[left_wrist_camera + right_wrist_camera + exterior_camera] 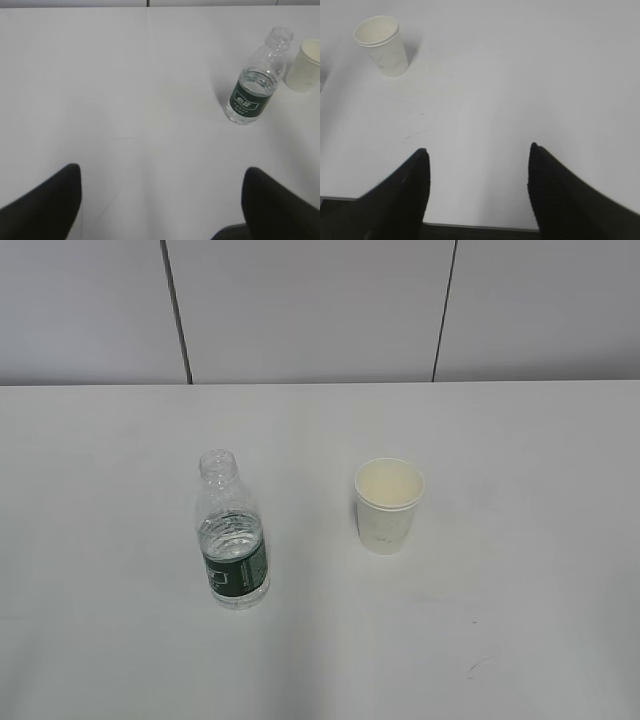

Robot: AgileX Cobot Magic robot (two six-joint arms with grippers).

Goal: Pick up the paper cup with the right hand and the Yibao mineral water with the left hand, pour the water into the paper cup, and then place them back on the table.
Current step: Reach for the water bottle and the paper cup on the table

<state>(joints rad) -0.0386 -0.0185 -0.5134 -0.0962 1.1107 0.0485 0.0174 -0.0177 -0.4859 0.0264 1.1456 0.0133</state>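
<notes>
The Yibao mineral water [232, 540] stands upright and uncapped on the white table [500, 640], left of centre, with clear water up to its green label. The paper cup [388, 505] stands upright to its right, apart from it. Neither arm shows in the exterior view. In the left wrist view my left gripper [162, 172] is open and empty above bare table, with the bottle [252, 85] far at the upper right and the cup [306, 65] at the right edge. In the right wrist view my right gripper [477, 150] is open and empty near the table's front edge, with the cup [382, 45] at the upper left.
A grey panelled wall [310, 310] with dark seams stands behind the table's far edge. Faint scuff marks [412, 135] lie on the tabletop between the cup and my right gripper. The table's near edge [480, 227] shows below the right gripper.
</notes>
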